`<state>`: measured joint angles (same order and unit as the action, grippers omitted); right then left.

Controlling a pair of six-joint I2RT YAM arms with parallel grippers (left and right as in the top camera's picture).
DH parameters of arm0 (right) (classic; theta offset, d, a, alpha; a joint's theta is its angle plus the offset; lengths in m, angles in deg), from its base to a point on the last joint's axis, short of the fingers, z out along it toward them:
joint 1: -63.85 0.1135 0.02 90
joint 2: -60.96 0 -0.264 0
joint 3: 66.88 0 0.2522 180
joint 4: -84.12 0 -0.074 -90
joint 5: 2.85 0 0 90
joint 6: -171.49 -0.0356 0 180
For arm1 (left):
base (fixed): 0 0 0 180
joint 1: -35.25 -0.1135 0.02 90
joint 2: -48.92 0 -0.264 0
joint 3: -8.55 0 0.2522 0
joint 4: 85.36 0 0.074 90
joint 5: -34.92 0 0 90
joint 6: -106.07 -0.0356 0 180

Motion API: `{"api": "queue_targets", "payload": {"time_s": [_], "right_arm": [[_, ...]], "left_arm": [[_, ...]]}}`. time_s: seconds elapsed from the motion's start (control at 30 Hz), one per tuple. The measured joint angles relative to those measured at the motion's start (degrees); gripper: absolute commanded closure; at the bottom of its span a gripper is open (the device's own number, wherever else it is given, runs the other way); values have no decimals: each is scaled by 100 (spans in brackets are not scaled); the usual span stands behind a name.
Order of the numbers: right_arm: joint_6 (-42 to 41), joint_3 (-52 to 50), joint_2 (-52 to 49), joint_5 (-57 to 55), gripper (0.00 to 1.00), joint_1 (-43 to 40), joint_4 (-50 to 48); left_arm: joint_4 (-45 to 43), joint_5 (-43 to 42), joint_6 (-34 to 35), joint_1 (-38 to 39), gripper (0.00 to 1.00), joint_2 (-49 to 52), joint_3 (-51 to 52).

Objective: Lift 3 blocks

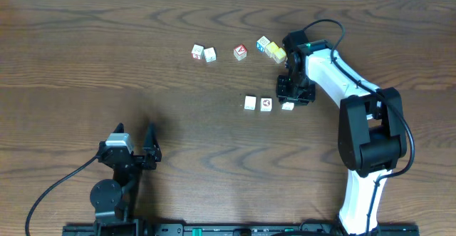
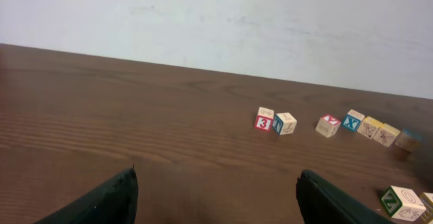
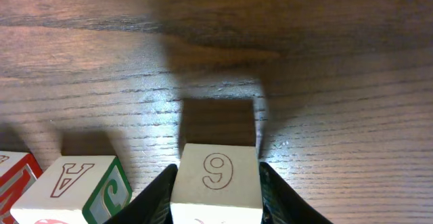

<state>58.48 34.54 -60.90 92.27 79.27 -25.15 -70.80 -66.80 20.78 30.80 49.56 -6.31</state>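
Note:
Three cream blocks lie in a short row mid-table: the left one (image 1: 250, 103), the middle one (image 1: 266, 104) and the right one (image 1: 288, 106). My right gripper (image 1: 290, 99) stands over the right block. In the right wrist view that block (image 3: 216, 180), printed with a 9, fills the gap of the right gripper (image 3: 218, 171), and both dark fingers (image 3: 159, 197) press its sides. Whether it is off the wood I cannot tell. Beside it sits the A block (image 3: 74, 187). My left gripper (image 1: 134, 150) rests open near the front left, its jaws (image 2: 216, 197) wide apart over bare wood.
A loose line of coloured cubes lies at the back: two white ones (image 1: 197, 51) (image 1: 210, 54), a red-faced one (image 1: 240, 51), a blue-marked one (image 1: 263, 43) and two yellow ones (image 1: 276, 53). The left wrist view shows that line (image 2: 264, 119) far ahead.

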Motion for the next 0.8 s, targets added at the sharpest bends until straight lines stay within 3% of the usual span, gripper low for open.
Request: {"api": "queue_targets", "payload": {"time_s": [0.47, 0.8], "right_arm": [[442, 0, 0, 22, 70, 0, 164], [485, 0, 0, 203, 68, 0, 81]], "left_arm": [[0, 0, 0, 0, 25, 0, 0], [0, 0, 0, 0, 25, 0, 0]]}}
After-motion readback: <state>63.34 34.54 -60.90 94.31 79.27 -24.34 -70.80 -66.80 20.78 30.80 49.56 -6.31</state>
